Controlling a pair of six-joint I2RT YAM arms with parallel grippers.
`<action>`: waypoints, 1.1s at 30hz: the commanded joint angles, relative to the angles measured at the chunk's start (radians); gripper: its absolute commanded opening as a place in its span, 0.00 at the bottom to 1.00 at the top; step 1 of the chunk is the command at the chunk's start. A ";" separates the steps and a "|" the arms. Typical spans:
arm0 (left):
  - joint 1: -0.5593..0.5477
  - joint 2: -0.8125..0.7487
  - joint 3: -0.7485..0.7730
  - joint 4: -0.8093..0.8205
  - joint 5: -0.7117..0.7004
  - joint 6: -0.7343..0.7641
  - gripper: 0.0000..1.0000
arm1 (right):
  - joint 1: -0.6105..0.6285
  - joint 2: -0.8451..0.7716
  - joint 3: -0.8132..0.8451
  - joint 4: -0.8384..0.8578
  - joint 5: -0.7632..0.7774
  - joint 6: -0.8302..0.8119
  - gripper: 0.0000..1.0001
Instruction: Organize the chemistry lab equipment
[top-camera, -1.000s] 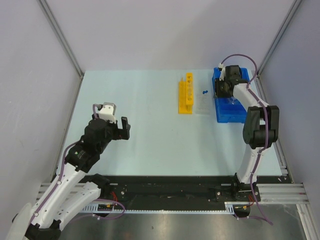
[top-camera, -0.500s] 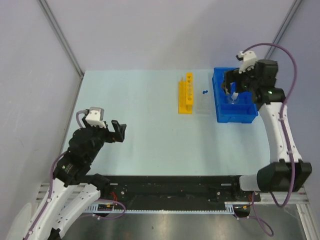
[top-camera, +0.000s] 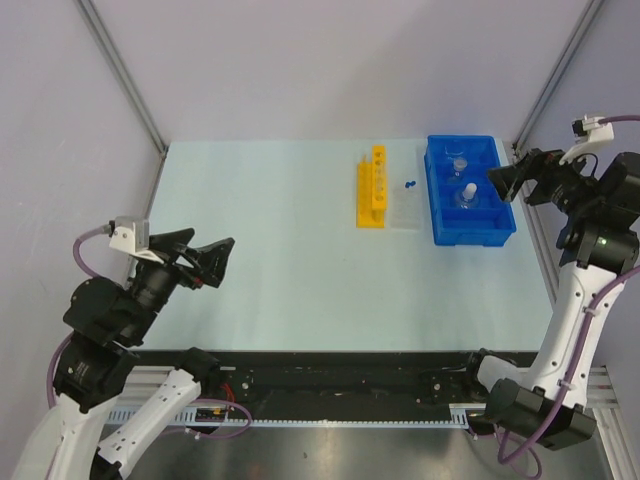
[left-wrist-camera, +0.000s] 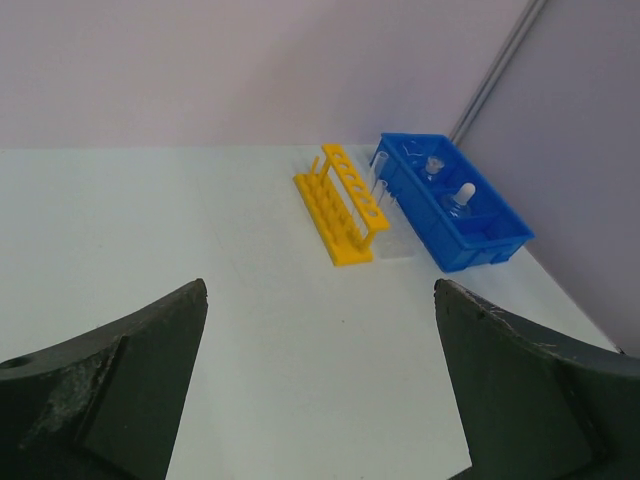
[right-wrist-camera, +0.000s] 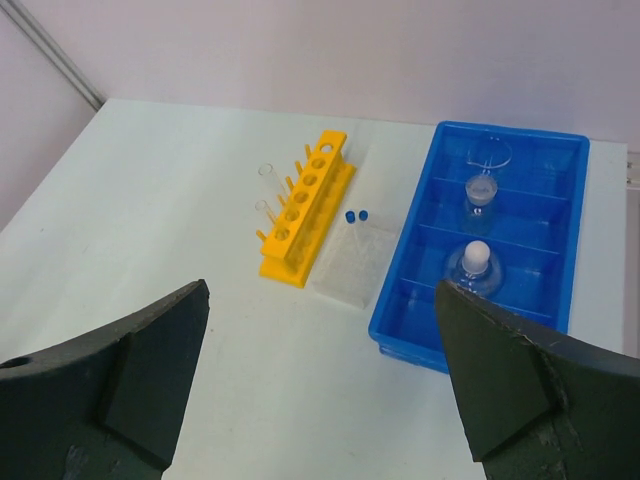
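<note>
L gripper (left-wrist-camera: 320, 290), R gripper (right-wrist-camera: 320, 290) both spread, empty. I fear a finger knocks blue-capped tubes (right-wrist-camera: 356, 214) beside yellow rack (right-wrist-camera: 305, 205).

Yellow rack (right-wrist-camera: 303, 215), clear tray (right-wrist-camera: 350, 262) and blue bin (right-wrist-camera: 407, 228) side by side beyond wide-apart right pincer (right-wrist-camera: 320, 298).

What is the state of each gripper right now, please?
Left gripper: open, holding nothing.
Right gripper: open, holding nothing.

Pale blue table (top-camera: 300, 270) enclosed by grey walls (top-camera: 300, 70) and metal posts (top-camera: 121, 74)
</note>
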 joint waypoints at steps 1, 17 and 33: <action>0.009 -0.002 0.052 -0.076 0.052 -0.048 1.00 | -0.006 -0.083 -0.004 -0.013 0.060 0.053 1.00; 0.009 -0.052 0.090 -0.168 0.045 -0.088 1.00 | 0.262 -0.149 -0.004 -0.102 0.347 0.125 1.00; 0.009 -0.092 0.098 -0.239 0.010 -0.099 1.00 | 0.272 -0.260 -0.042 -0.123 0.469 0.052 1.00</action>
